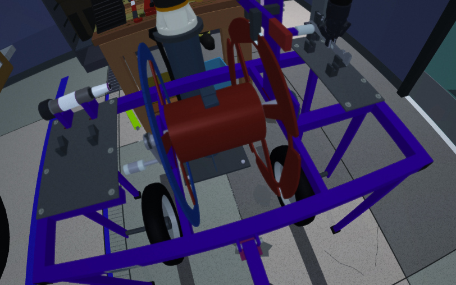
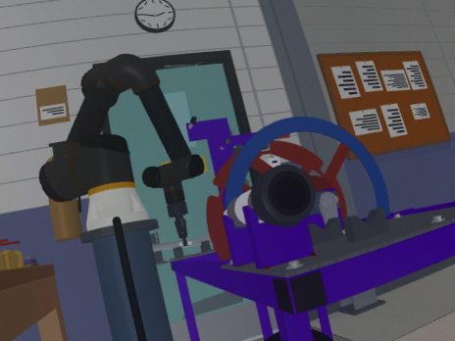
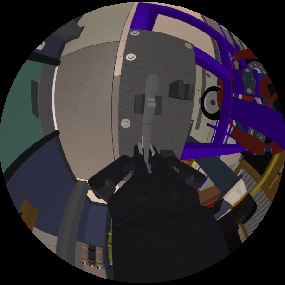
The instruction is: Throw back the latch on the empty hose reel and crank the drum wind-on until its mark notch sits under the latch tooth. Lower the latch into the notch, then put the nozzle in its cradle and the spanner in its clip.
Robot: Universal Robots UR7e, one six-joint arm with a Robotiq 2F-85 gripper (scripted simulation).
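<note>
On the grey plate [image 1: 339, 72] at the far right of the purple frame, my gripper [image 1: 331, 42] [image 2: 184, 241] [image 3: 146, 156] is closed, its fingers on one end of the grey spanner [image 3: 149, 106]. The spanner reaches over one of the two dark clip blocks [image 3: 147, 104] on that plate; the other block [image 3: 181, 89] stands beside it. The red drum [image 1: 215, 122] sits in the middle of the frame between a red flange [image 1: 279, 111] and the blue hand wheel [image 1: 168, 141]. The red latch [image 1: 279, 33] lies at the top of the flange. The nozzle [image 1: 72, 99] [image 2: 284, 193] rests across purple cradle posts on the left plate.
The purple frame rails [image 1: 400, 134] run around the plate. The robot's pedestal [image 1: 183, 57] stands behind the drum, with a wooden bench [image 1: 121, 40] beside it. Two wheels [image 1: 161, 215] sit under the frame. A crank handle [image 1: 136, 166] sticks out by the hand wheel.
</note>
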